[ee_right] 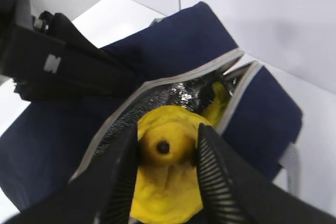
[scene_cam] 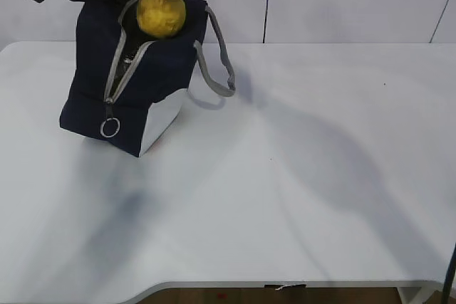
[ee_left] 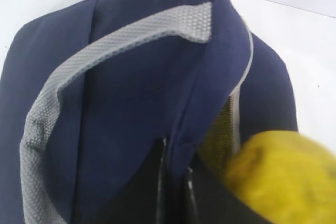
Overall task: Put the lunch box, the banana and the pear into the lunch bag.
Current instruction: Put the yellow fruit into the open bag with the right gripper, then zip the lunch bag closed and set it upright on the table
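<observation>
The navy lunch bag (scene_cam: 153, 69) stands at the table's far left with its top zipper open. My right gripper (ee_right: 168, 132) is shut on the yellow pear (ee_right: 167, 182) and holds it in the bag's mouth, stem hole facing the camera. In the exterior view the pear (scene_cam: 160, 12) still sits mostly above the rim. Deeper inside the bag, a piece of the yellow banana (ee_right: 219, 104) shows. My left gripper (ee_left: 176, 184) is shut on the lunch bag's navy top edge (ee_left: 210, 93) beside the opening. The lunch box is hidden.
The bag's grey strap handle (scene_cam: 221, 69) hangs over its right side and the zipper's ring pull (scene_cam: 109, 127) dangles at its front. The white table (scene_cam: 299, 176) stretches to the right and front. Both arms crowd above the bag at top left.
</observation>
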Controlling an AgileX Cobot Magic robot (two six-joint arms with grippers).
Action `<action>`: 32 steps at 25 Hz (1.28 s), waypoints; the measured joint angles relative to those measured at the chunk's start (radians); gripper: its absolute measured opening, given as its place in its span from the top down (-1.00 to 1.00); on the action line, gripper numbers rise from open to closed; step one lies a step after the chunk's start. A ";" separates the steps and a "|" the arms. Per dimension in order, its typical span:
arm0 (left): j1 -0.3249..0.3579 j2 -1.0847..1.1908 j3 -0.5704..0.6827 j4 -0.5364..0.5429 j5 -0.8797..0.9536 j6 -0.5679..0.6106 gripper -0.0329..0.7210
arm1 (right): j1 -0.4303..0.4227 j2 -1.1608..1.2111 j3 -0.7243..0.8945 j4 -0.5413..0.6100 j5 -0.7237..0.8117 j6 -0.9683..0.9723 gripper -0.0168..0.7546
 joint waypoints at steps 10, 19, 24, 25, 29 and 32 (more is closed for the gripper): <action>0.000 0.000 0.000 0.000 0.000 0.006 0.91 | 0.000 0.097 0.000 0.222 -0.096 -0.160 0.19; 0.000 0.000 0.000 -0.002 0.000 0.017 0.91 | 0.000 0.121 0.000 0.369 -0.131 -0.317 -0.58; 0.000 0.000 0.000 0.017 0.000 0.024 0.91 | -0.006 0.109 -0.039 0.340 -0.073 -0.313 -0.58; 0.000 0.000 0.000 0.027 0.000 0.024 0.91 | -0.008 0.100 -0.050 0.324 -0.053 -0.297 -0.55; 0.000 0.000 0.000 0.047 0.000 0.024 0.91 | -0.030 0.068 -0.083 0.201 0.070 -0.142 -0.44; 0.000 0.000 0.000 0.052 0.000 0.024 0.91 | -0.062 0.061 -0.102 0.108 0.199 -0.015 -0.40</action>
